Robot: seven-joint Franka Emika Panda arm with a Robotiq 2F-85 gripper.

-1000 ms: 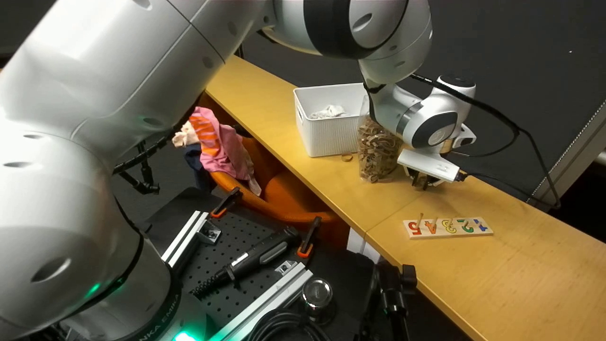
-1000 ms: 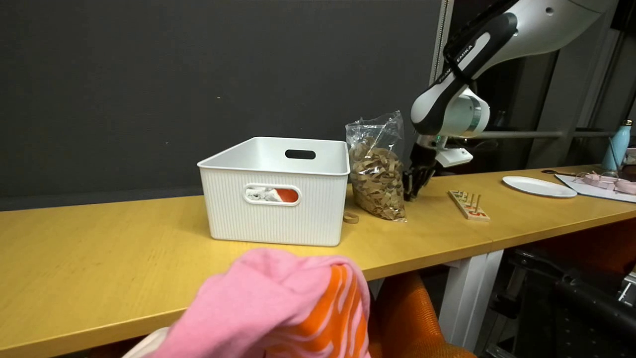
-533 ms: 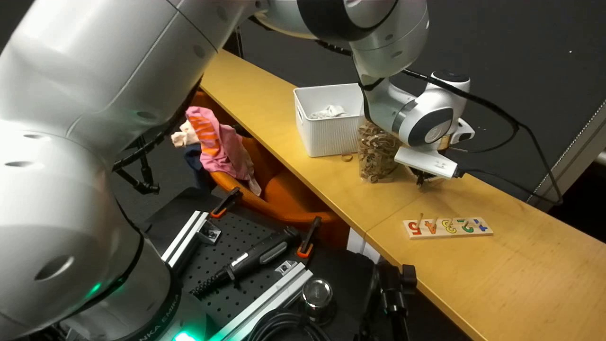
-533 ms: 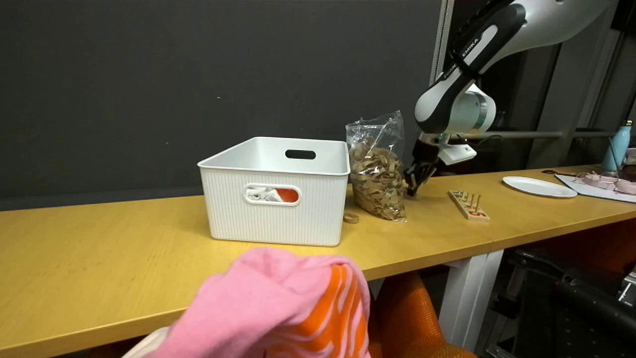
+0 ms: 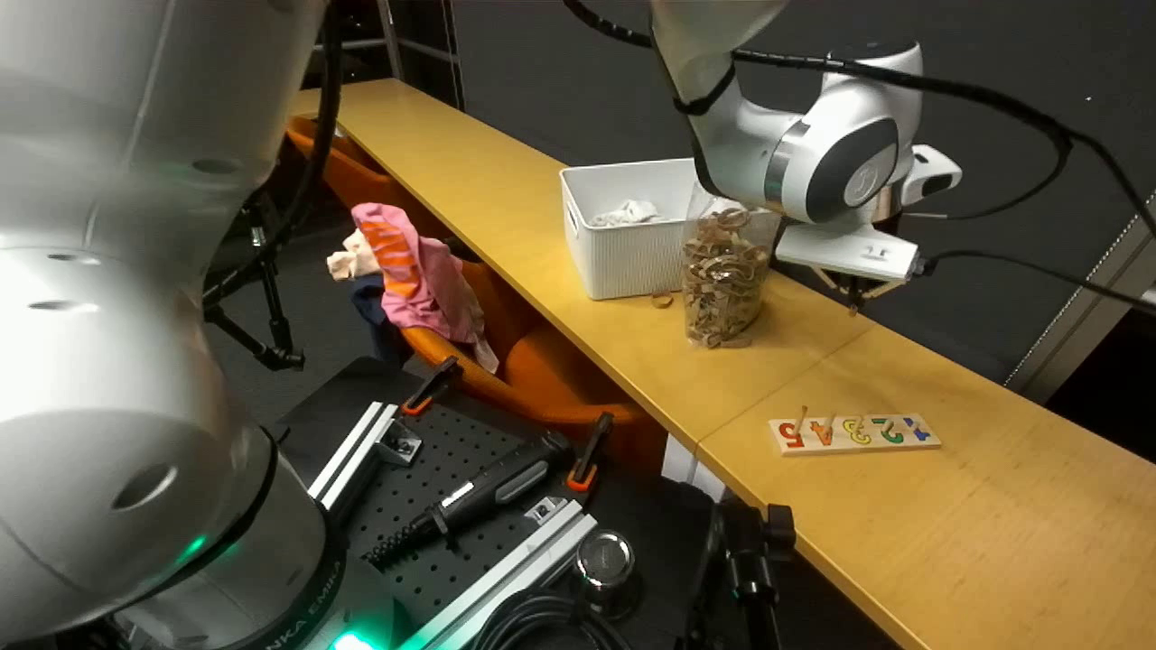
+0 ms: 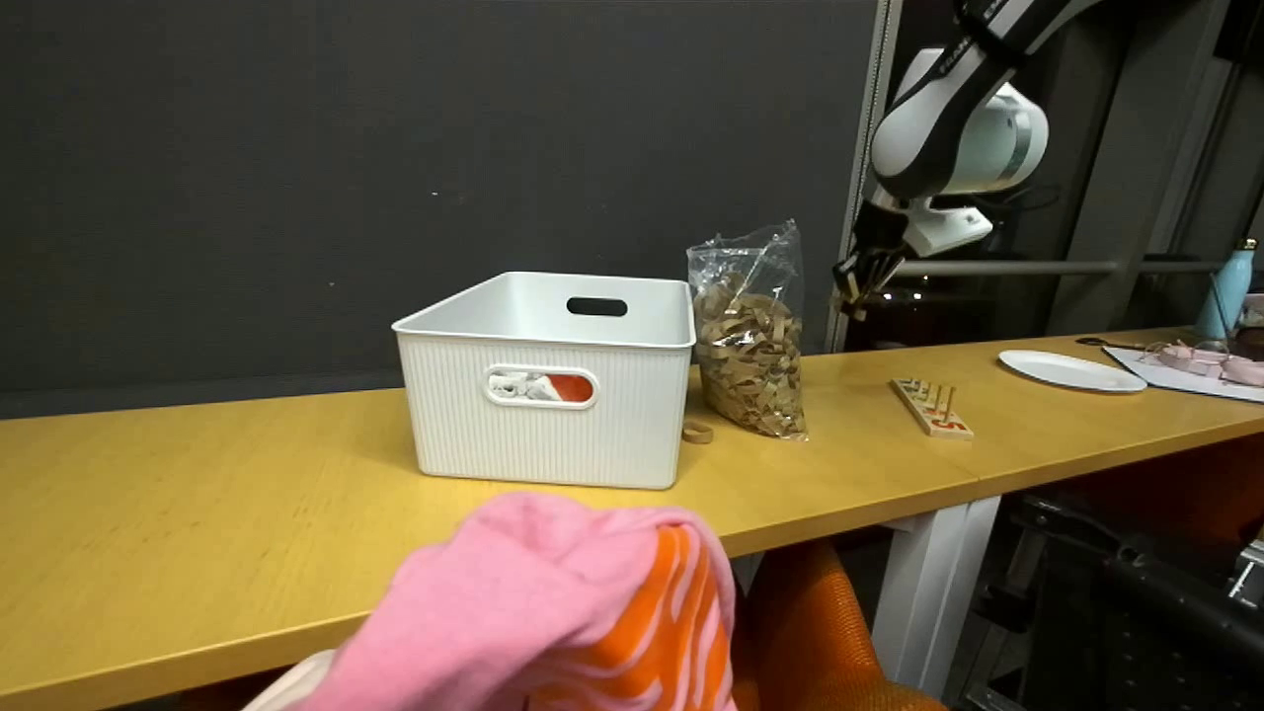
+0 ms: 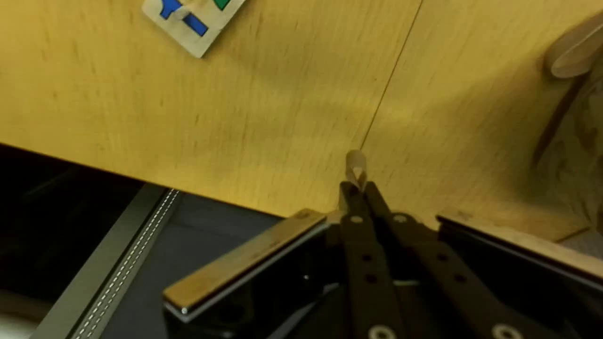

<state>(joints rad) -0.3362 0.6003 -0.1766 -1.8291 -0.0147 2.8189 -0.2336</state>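
Brown strip [image 7: 355,161] is pinched between narrow jaws, just raised away from the surface [image 6: 276,504] beside the bag [image 6: 752,360]; its pickup seems achieved.

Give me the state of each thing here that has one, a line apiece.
Gripper: shut, raised.
Small tan piece: apparently pinched in the gripper.
Clear bag: standing, partly filled.
White bin: open on top, white cloth inside.
Brown loop: loose beside the white bin.
Number board: flat, its pegs bare.
Pink cloth: draped over an orange chair.
White plate: lying flat.
Blue bottle: upright.
Green light: lit.
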